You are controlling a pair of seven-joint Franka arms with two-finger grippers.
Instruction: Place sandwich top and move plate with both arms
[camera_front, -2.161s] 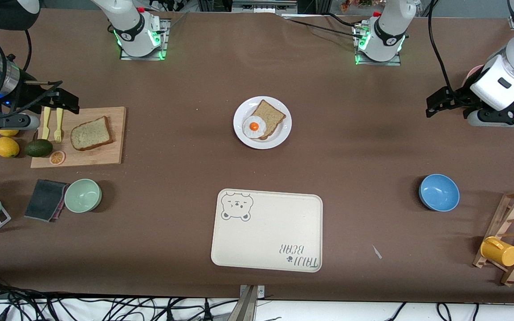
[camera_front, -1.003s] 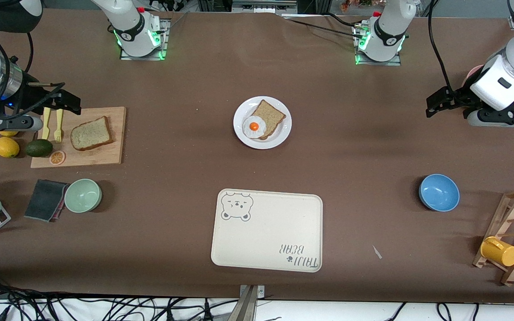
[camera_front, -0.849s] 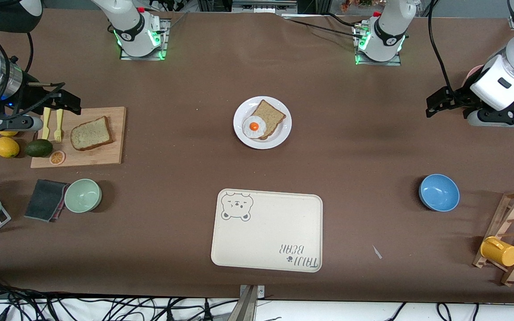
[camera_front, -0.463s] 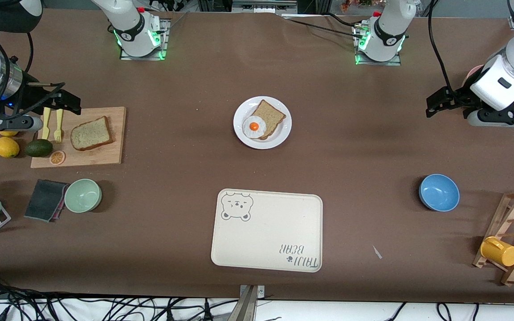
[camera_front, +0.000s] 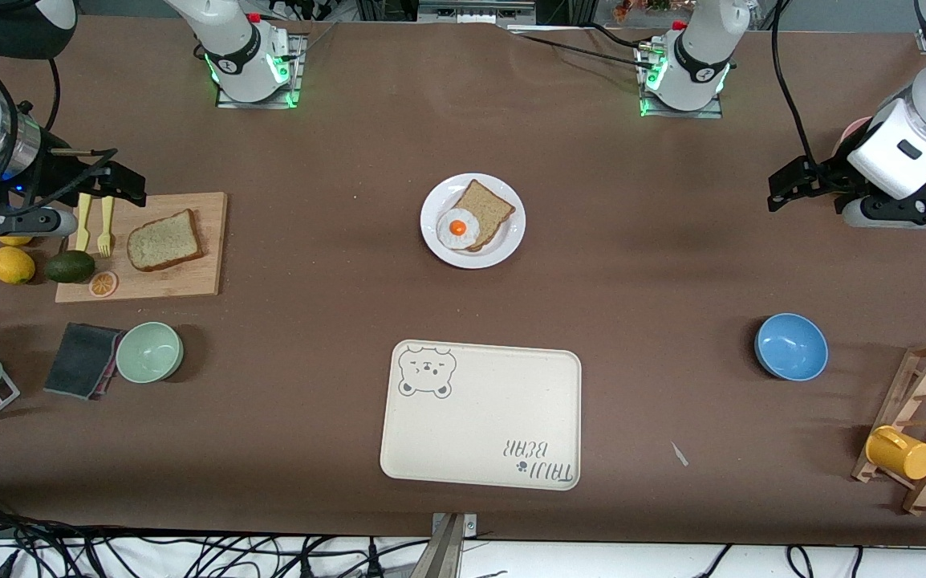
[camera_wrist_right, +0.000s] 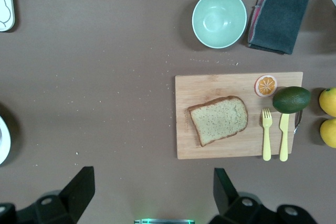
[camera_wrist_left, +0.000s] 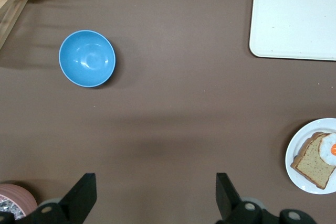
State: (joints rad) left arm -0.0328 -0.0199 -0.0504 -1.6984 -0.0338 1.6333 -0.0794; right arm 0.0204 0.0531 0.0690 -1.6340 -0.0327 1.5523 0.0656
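The sandwich top [camera_front: 164,240] lies flat on a wooden cutting board [camera_front: 190,277] toward the right arm's end of the table; the right wrist view shows this same sandwich top [camera_wrist_right: 219,119]. The white plate [camera_front: 513,241] sits mid-table and carries a darker tan slice with a fried egg; the plate [camera_wrist_left: 292,160] also shows at the edge of the left wrist view. My right gripper [camera_front: 126,183] hangs open and empty over the board's edge by the fork and knife. Over bare table at the left arm's end, my left gripper [camera_front: 780,189] is open and empty.
A cream bear tray [camera_front: 479,433] lies nearer the camera than the plate. A blue bowl [camera_front: 790,346] and a rack with a yellow mug [camera_front: 899,453] stand at the left arm's end. A green bowl [camera_front: 149,352], dark cloth [camera_front: 82,360], avocado [camera_front: 70,266] and lemon [camera_front: 11,264] surround the board.
The right arm shifted very slightly at first and has held still since. The left arm and all objects have not moved.
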